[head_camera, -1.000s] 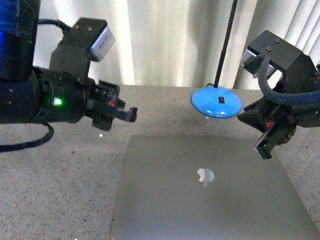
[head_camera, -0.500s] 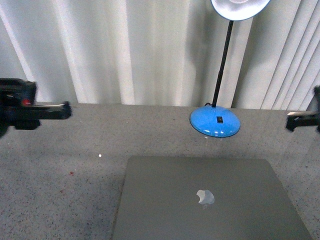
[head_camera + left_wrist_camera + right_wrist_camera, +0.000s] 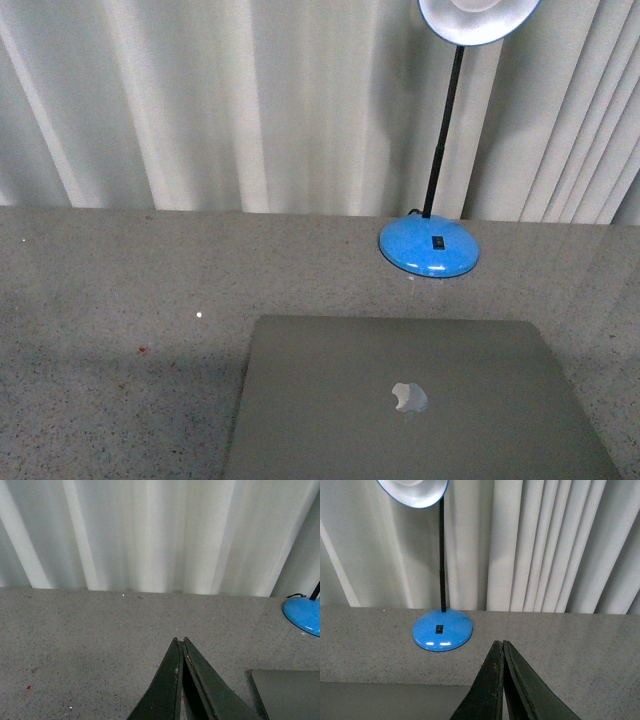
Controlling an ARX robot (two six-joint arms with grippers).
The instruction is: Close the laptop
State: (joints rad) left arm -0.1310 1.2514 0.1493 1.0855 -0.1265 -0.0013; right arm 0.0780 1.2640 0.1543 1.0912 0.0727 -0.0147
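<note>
Shows a speckled worktop (image 3: 100, 300) carrying the laptop (image 3: 330, 400) flat and shut, logo upward, so the task looks done, a blue desk lamp (image 3: 430, 248) beyond its far edge, and the left end effector (image 3: 180, 642) and right end effector (image 3: 499, 644) pressed together, empty, held clear of the lid.

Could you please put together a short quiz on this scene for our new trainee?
1. True or false: the laptop lies closed, with its lid flat down.
2. What stands on the table beyond the laptop? A: a mug. B: a lamp with a blue base. C: a stack of books.
3. In the wrist views, are the left claw and the right claw open or shut?

Key: 1 true; 2 B; 3 both shut, holding nothing.
</note>
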